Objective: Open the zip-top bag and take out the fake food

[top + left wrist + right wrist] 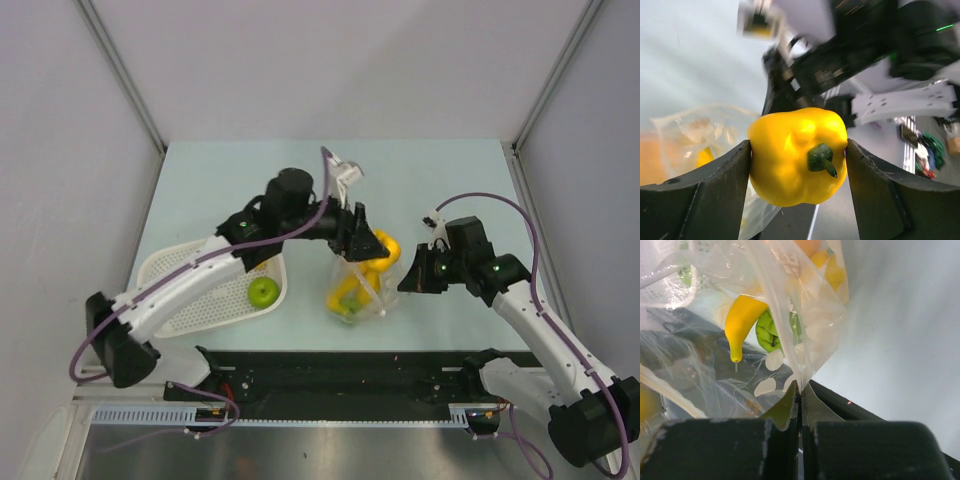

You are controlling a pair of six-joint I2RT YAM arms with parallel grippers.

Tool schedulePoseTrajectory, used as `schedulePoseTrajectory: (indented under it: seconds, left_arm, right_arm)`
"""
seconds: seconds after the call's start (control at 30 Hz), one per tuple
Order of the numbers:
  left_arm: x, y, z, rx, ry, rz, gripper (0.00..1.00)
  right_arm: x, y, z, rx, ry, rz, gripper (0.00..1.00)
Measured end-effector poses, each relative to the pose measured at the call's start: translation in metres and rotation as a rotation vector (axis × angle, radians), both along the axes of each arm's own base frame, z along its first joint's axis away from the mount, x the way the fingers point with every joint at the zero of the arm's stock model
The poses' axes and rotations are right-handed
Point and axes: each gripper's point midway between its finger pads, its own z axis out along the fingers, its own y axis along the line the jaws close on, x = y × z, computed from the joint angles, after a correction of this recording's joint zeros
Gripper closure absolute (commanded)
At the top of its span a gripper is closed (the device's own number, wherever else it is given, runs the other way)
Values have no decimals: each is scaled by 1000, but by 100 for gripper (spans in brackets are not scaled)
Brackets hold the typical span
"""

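Note:
My left gripper [372,243] is shut on a yellow fake pepper [386,247] just above the mouth of the zip-top bag [358,292]. In the left wrist view the pepper [796,156], with its green stem, fills the gap between both fingers [715,195], and the bag [700,132] hangs behind. My right gripper [408,281] pinches the bag's right edge. In the right wrist view its jaws [801,390] are closed on the clear film [812,320]. A yellow banana [742,320] and a green piece [771,331] lie inside the bag.
A white perforated basket [180,300] lies at the left under the left arm, with a green apple [263,291] in it. The black rail [330,375] runs along the near edge of the table.

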Motion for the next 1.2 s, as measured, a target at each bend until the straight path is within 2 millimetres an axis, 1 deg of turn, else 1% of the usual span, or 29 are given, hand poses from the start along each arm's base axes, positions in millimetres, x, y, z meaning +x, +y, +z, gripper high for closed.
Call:
schedulePoseTrajectory:
  seconds: [0.13,0.2,0.23,0.27,0.3,0.33,0.37,0.43,0.47,0.5,0.53,0.6,0.73,0.83,0.9,1.0,1.2]
  left_arm:
    - [5,29,78,-148,-182,48,100]
    - [16,52,118,-186,-294,167,100]
    - [21,59,125,-187,-316,208,100]
    - [31,72,132,-175,-341,299,100]
    - [40,86,134,-153,-353,387,100]
    - [49,101,130,-116,-348,476,100]
    - [59,118,122,-70,-336,572,100]
    - [76,149,97,30,-303,731,100]
    - [85,167,78,97,-282,815,100]
    - [90,180,60,157,-264,868,100]
    - [95,196,36,237,-238,926,100]
    - [98,219,-8,379,-191,999,100]
    - [93,258,-80,606,-114,1096,100]
    - [87,282,-116,718,-79,1157,100]
    - [84,296,-134,779,-64,1196,99]
    - [83,312,-155,845,-46,1232,99]
    - [93,328,-191,961,25,1260,100]
  right_arm:
    - [3,-3,-3,-7,6,-8,100]
    - [4,-3,-5,-13,14,-8,100]
    - [4,-3,-6,-16,19,-7,100]
    - [5,-3,-6,-17,23,-8,100]
    - [6,-3,-5,-17,23,-7,100]
    - [8,-3,-4,-15,21,-7,100]
    - [9,-3,-2,-14,18,-8,100]
    - [10,-2,1,-10,11,-6,100]
    - [11,-2,2,-8,9,-7,100]
    - [11,-2,3,-7,7,-7,100]
    - [11,-2,3,-7,7,-8,100]
    - [11,-2,3,-7,7,-8,100]
    - [9,-2,4,-5,4,-7,100]
    - [8,-2,6,0,2,-4,100]
    - [8,-2,7,1,-2,-4,100]
    - [6,-3,10,6,-13,-4,100]
    - [2,-4,12,8,-16,-3,100]
